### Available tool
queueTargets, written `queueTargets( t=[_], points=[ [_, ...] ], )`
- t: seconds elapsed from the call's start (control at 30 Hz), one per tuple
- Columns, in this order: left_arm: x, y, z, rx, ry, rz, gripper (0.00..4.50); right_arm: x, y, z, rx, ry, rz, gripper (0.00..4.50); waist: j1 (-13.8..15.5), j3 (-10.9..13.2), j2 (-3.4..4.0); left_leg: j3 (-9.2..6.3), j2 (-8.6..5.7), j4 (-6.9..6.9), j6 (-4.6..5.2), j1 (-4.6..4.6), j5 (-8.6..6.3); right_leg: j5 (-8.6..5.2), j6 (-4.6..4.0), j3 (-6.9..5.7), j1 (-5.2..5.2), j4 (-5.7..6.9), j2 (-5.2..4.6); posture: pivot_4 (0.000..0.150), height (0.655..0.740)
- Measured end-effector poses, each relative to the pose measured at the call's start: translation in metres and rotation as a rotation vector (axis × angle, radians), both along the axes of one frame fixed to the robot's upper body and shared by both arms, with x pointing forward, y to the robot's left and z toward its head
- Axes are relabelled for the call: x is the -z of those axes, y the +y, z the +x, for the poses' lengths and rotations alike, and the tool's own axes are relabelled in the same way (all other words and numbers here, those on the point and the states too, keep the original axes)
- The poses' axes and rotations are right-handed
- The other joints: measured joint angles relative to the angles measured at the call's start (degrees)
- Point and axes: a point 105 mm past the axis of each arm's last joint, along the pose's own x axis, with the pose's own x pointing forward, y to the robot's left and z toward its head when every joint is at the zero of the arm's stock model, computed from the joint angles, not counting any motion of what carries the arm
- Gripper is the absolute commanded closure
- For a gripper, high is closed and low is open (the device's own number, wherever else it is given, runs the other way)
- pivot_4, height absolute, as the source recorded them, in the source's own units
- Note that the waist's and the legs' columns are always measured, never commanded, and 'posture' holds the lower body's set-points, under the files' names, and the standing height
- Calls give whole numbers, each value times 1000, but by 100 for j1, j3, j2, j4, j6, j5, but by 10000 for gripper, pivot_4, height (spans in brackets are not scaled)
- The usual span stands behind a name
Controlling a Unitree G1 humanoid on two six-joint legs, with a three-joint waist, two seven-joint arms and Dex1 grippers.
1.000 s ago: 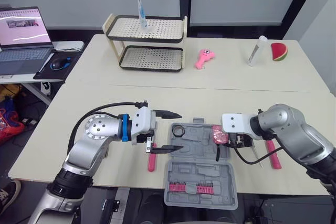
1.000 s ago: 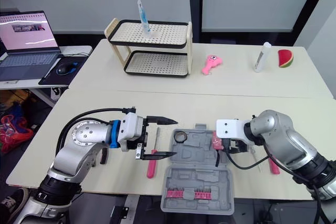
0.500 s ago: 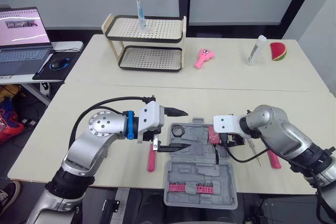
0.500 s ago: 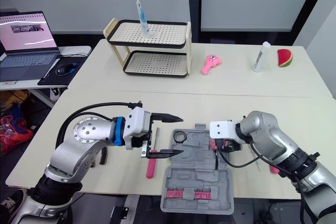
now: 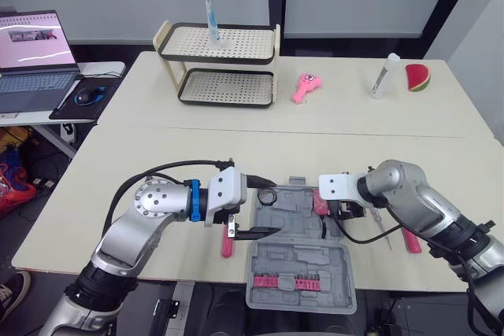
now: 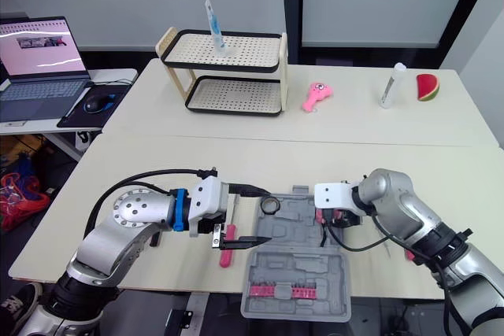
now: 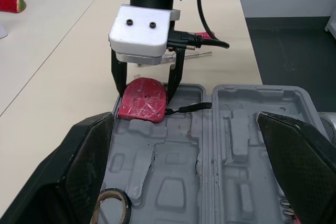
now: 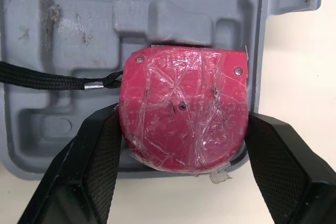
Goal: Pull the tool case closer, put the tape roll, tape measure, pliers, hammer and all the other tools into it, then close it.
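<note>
Seat the red tape measure (image 8: 184,108), clamped in your right gripper (image 7: 146,88), flat in the tool case's (image 7: 173,182) far-right pocket, then release. Mind your left gripper (image 5: 270,206), fingers apart.

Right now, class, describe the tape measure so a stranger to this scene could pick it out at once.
Find the open grey tool case at the front edge of the near table. In its far right corner, held by the right gripper, is the tape measure: a squat red block trailing a black strap, unlike the ring-shaped tape roll opposite.
</note>
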Motion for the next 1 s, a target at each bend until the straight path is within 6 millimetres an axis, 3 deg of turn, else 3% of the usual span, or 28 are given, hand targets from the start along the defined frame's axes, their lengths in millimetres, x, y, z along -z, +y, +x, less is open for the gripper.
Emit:
queueTargets(
  t=[0.03, 0.1, 0.27, 0.47, 0.67, 0.8, 0.87, 1.0],
  points=[
    [2, 0, 0, 0, 6, 3, 0, 0, 1, 0, 0, -1, 2, 5579, 0, 0, 0, 0, 0, 0, 0, 0, 0, 0, 0, 0, 0, 0, 0, 1500, 7400],
    [5, 0, 3, -4, 3, 1, 0, 0, 2, 0, -5, 1, 8, 713, 0, 0, 0, -1, 0, 0, 0, 0, 0, 0, 0, -1, 0, 0, 0, 1500, 7400],
    [12, 5, 8, -6, -2, 2, 0, -11, 7, -1, -24, -33, 28, 713, 0, 0, 1, -1, 0, 0, 0, -2, 0, 0, 0, -2, -4, 1, 0, 1500, 7400],
    [18, 8, 11, 6, -12, 1, 0, -53, -2, -13, -26, -59, 83, 713, 10, 0, 1, -4, -1, 0, 0, -6, 0, 0, 0, -2, -5, 0, -2, 1500, 7400],
    [14, 4, 15, 41, -42, -20, 0, -67, 2, -34, -56, -18, 312, 713, 15, 0, -1, -3, -1, 1, 1, -6, 0, 0, 0, -4, 0, 0, -1, 1500, 7400],
    [11, 15, 24, 42, -48, -14, 0, -60, 0, -33, -14, -49, 489, 10119, -3, 0, -2, 5, -1, 0, 1, -2, 0, 0, 0, -8, -1, 3, -1, 1500, 7400],
    [13, 19, 26, 43, -45, -13, 0, -52, -5, -31, 5, -58, 512, 16775, -5, 0, -2, 8, 0, 0, 1, 0, 0, 0, 0, -10, -1, 3, -1, 1500, 7400],
    [14, 21, 27, 61, -42, -8, 0, -45, -5, -21, 22, -116, 574, 24903, -8, 0, -2, 7, 1, 0, 0, 2, 0, 0, 0, -10, -1, 5, 1, 1500, 7400]
  ],
)
